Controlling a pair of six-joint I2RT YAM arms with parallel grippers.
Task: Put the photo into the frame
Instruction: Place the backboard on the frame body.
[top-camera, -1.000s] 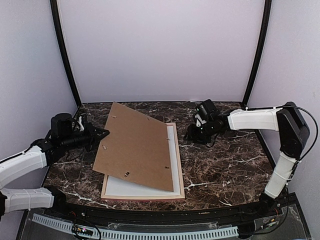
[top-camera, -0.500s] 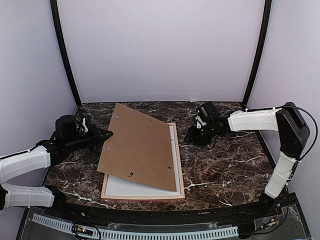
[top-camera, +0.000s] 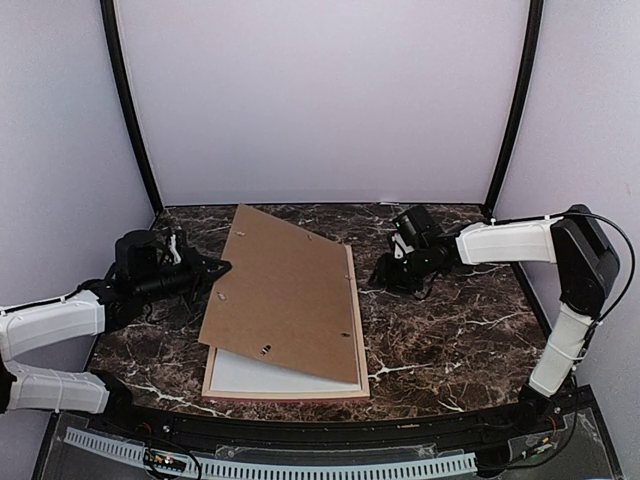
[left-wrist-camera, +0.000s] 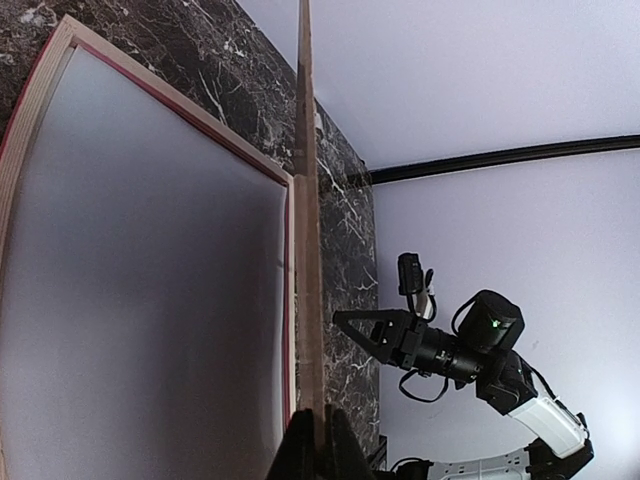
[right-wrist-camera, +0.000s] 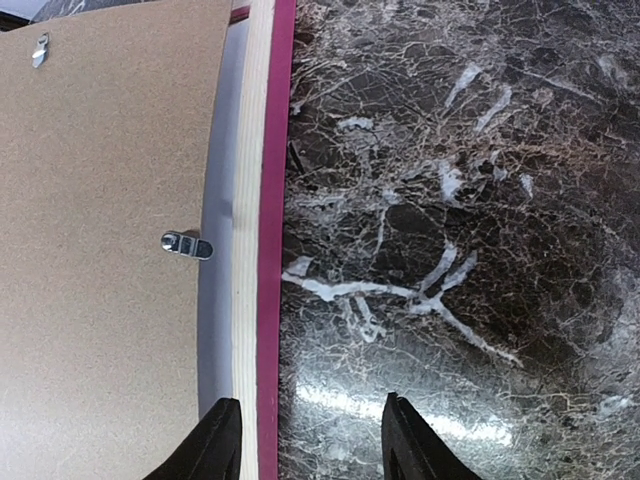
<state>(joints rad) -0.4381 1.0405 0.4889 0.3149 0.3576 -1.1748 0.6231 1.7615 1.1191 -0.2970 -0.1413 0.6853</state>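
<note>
The frame (top-camera: 290, 393) lies face down on the marble table, pale wood up and pink-red at its outer side (right-wrist-camera: 270, 200). A white sheet (top-camera: 250, 378) fills its opening; the photo's print is hidden. My left gripper (top-camera: 222, 268) is shut on the left edge of the brown backing board (top-camera: 285, 295), which hangs tilted over the frame; the left wrist view shows it edge-on (left-wrist-camera: 308, 300) between the fingers. My right gripper (right-wrist-camera: 312, 440) stands open at the frame's right rail, one finger over the rail, the other over the marble, nothing between them.
Small metal clips (right-wrist-camera: 187, 244) sit on the backing board. Dark marble table (top-camera: 450, 330) lies to the right of the frame. Pale walls and black posts (top-camera: 130, 110) close in the back and sides.
My left gripper has carried the backing board to the right, so it covers more of the frame. The right arm has hardly moved.
</note>
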